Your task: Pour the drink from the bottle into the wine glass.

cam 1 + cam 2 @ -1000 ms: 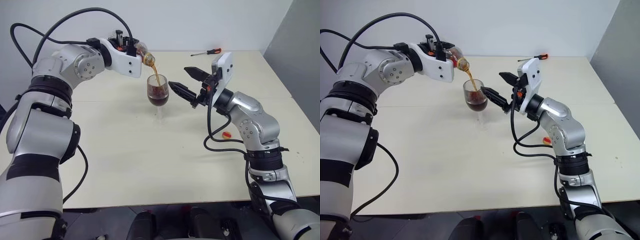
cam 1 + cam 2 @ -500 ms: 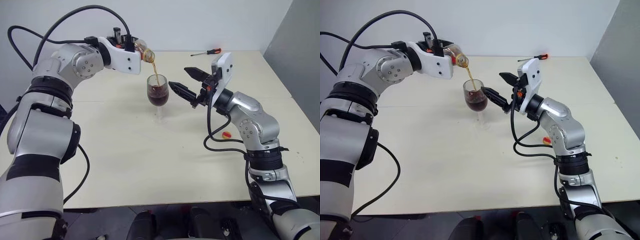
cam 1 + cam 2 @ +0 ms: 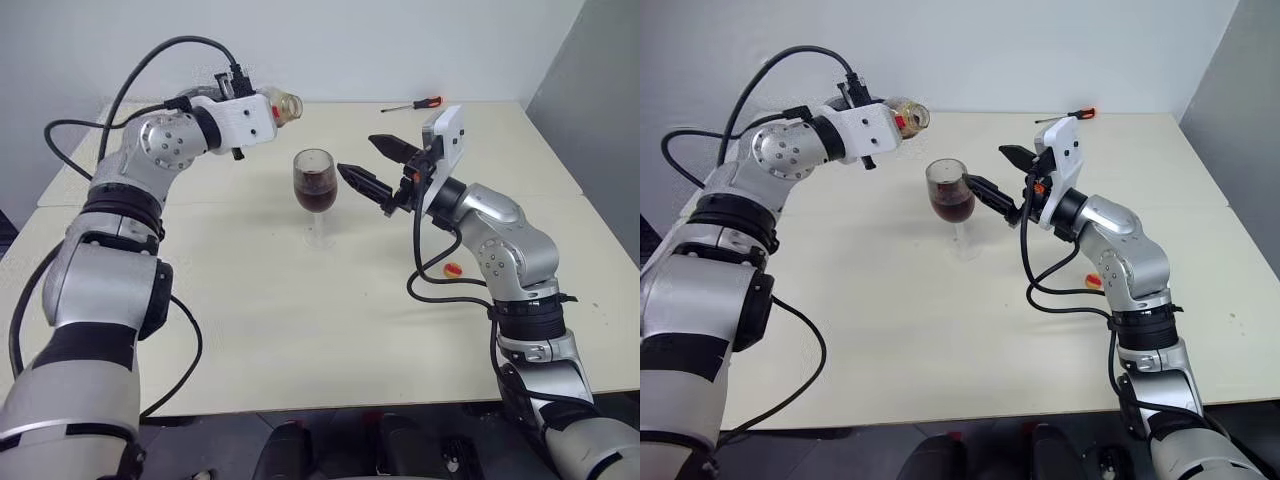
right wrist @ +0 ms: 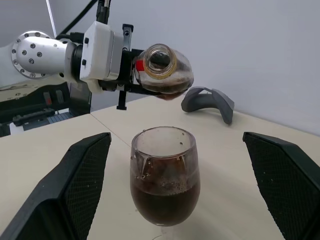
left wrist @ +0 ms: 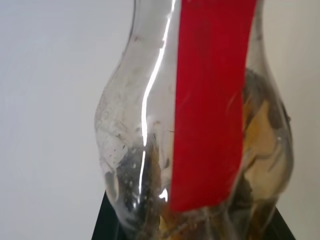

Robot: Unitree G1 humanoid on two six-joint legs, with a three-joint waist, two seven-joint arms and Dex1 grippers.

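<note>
left fingers (image 3: pixel 892 118) clench the bottle (image 3: pixel 908 115) lying level above the glass (image 3: pixel 951 192), so no drink spills; right fingers (image 3: pixel 998 180) released, flanking the glass.

Head stereo pair looking down over table (image 3: pixel 300 300), right wrist camera close on wine glass (image 4: pixel 165 180), shared by both.

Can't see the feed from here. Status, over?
Left gripper shut on bottle, tipped, not pouring. Right gripper open beside wine glass, drink in bowl. Nothing blocking.
</note>
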